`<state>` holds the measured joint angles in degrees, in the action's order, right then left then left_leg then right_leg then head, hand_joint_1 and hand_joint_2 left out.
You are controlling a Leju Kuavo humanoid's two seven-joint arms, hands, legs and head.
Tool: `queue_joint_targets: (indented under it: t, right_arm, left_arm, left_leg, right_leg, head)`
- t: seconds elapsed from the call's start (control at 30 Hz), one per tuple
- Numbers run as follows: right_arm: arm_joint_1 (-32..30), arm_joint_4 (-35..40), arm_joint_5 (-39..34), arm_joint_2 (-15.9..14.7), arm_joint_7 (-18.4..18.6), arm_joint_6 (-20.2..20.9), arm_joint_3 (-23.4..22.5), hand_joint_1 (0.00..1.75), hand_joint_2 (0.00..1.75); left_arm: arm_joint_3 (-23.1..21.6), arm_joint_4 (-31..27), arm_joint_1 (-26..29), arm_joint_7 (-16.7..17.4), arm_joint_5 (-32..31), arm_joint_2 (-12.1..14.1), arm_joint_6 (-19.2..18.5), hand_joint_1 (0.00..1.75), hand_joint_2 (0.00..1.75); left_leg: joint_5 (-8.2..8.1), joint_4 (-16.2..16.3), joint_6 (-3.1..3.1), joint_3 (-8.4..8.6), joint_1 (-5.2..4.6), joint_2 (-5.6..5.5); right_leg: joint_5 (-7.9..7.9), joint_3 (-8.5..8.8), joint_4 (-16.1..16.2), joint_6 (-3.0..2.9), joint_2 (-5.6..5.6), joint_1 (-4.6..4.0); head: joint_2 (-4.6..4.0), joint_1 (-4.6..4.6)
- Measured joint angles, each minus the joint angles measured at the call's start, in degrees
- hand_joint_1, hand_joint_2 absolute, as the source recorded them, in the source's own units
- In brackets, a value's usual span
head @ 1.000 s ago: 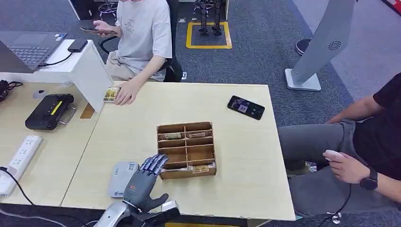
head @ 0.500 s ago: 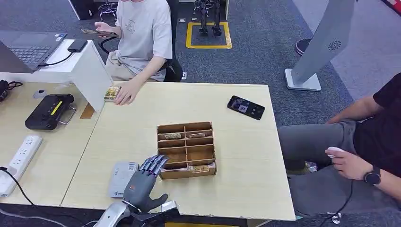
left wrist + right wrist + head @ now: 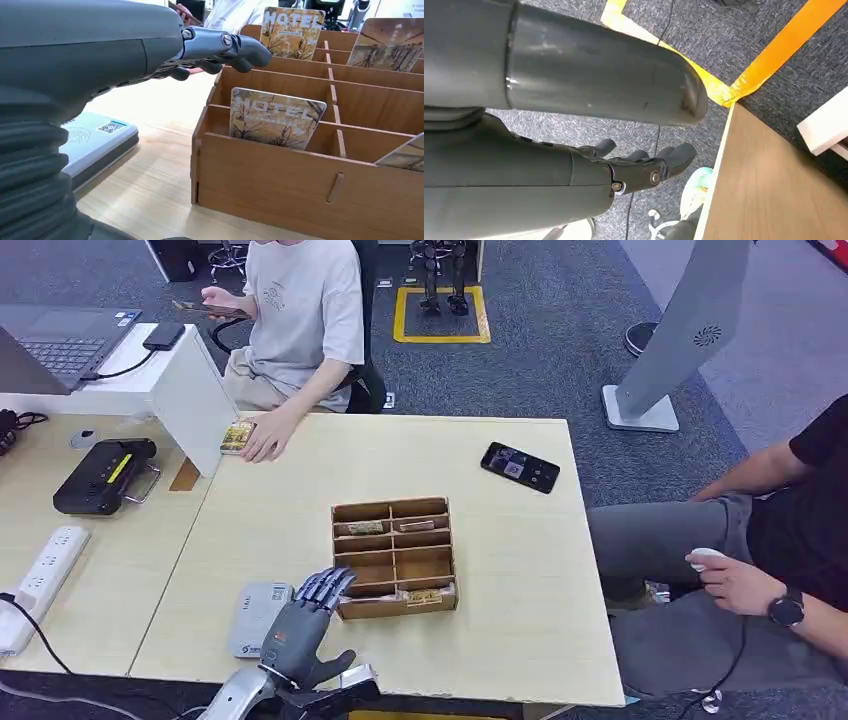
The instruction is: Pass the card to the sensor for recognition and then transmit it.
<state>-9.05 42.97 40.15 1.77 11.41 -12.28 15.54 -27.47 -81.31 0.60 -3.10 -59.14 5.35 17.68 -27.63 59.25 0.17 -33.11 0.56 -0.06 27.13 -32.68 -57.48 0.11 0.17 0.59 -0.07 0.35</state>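
A wooden divided box [image 3: 398, 608] stands mid-table with several cards upright in its slots. In the left wrist view the nearest "HOTEL" card [image 3: 275, 119] leans in a front slot, with two more cards [image 3: 292, 31] in slots behind it. A grey-white card sensor [image 3: 258, 617] lies flat left of the box. My left hand [image 3: 303, 626] hovers between sensor and box with its fingers [image 3: 227, 46] spread toward the box's near-left corner, holding nothing. My right hand [image 3: 636, 170] hangs beside the table edge [image 3: 724, 150], its fingers loosely extended and empty.
A black phone [image 3: 519, 466] lies at the table's far right. A person sits across with a hand on a small card stack [image 3: 237, 437]. Another person [image 3: 770, 570] sits to the right. A black device [image 3: 105, 475], a power strip [image 3: 42, 578] and a white divider [image 3: 195, 390] are at the left.
My left hand holds almost the same spot beside the box. The seated person on the right has shifted their hand slightly.
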Motion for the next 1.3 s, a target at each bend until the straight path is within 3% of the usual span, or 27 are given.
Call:
queue_joint_targets:
  t: [1.3]
  right_arm:
    - [0.0,0.0,0.0,-0.2,0.0,0.0,0.0,0.0,0.0]
  left_arm:
    - [0.0,0.0,0.0,0.0,0.0,0.0,0.0,0.0,1.75]
  left_leg:
    - [0.0,0.0,0.0,0.0,0.0,0.0]
  right_leg:
    - [0.0,-0.01,0.0,0.0,0.0,0.0]
  head:
    - [0.0,0.0]
